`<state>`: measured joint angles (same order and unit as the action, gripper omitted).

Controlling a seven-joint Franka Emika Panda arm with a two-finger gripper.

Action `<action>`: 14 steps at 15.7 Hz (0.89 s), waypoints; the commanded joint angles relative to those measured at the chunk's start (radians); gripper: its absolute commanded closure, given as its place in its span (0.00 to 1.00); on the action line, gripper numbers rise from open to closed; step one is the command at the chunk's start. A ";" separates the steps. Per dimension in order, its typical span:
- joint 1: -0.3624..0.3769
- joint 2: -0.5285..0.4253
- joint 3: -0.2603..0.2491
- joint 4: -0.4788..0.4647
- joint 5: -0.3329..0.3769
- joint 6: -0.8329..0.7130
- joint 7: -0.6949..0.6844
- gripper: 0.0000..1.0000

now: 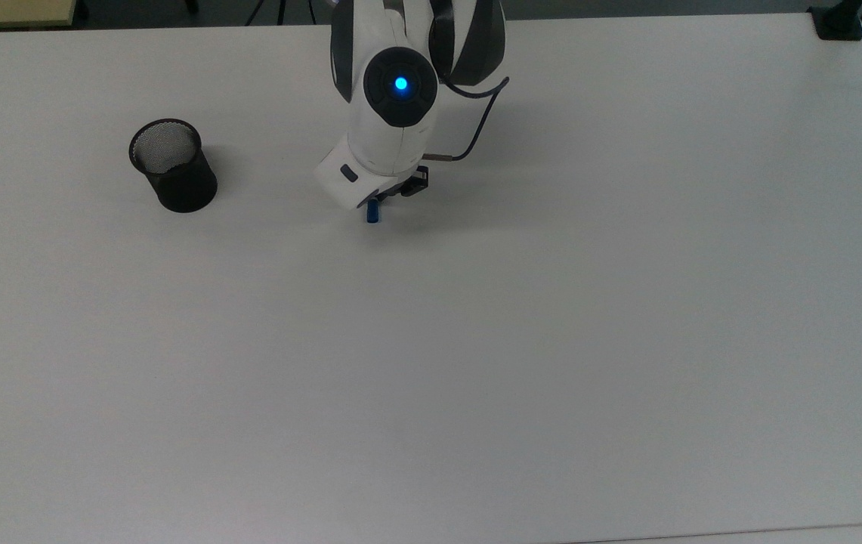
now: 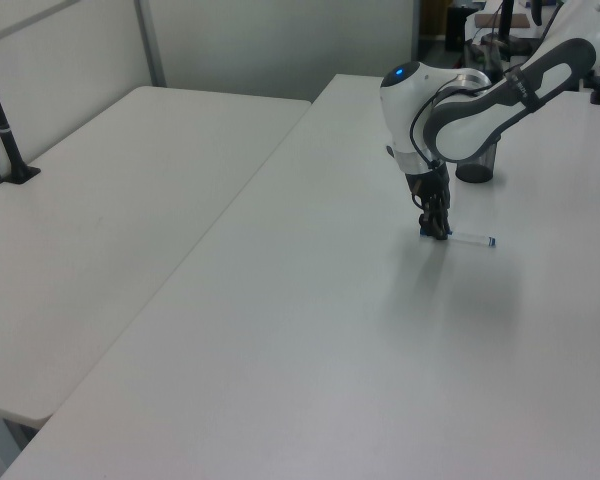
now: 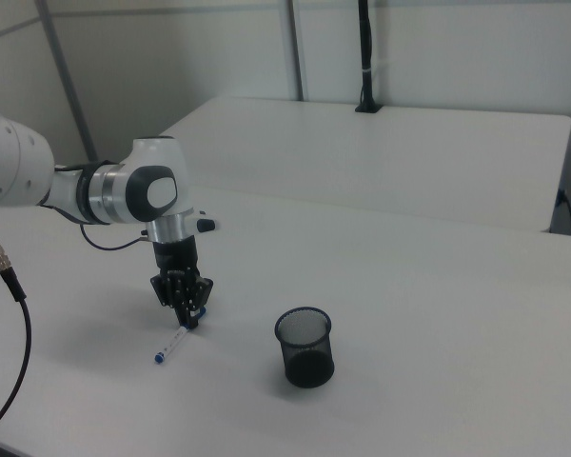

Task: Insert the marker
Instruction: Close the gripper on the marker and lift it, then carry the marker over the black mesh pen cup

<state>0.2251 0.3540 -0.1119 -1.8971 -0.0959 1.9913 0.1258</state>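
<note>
The marker (image 3: 174, 344) lies flat on the white table (image 3: 438, 286), a slim white barrel with a blue end tip. My gripper (image 3: 188, 319) points straight down at the marker's blue cap end, its fingers shut on the cap at table level. In the left view the gripper (image 2: 438, 231) covers the cap and the white barrel of the marker (image 2: 470, 239) sticks out to the left view's right. From the top, the blue cap of the marker (image 1: 372, 213) pokes out from under the arm's wrist. The black mesh cup (image 1: 172, 165) stands upright, well to the top view's left.
The arm's cable (image 1: 476, 128) loops beside the wrist. A black post base (image 1: 838, 23) sits at the table's far corner on the top view's right. A second white table (image 2: 110, 200) adjoins on the left view's left. Bare tabletop lies between the marker and the mesh cup (image 3: 305, 346).
</note>
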 commanded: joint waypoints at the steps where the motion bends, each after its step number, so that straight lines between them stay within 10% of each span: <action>1: 0.008 0.003 -0.005 -0.010 -0.018 0.040 0.025 0.98; 14: -0.148 -0.364 0.008 -0.019 0.002 0.038 0.028 0.98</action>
<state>0.1324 0.0759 -0.1143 -1.8691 -0.0957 2.0095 0.1388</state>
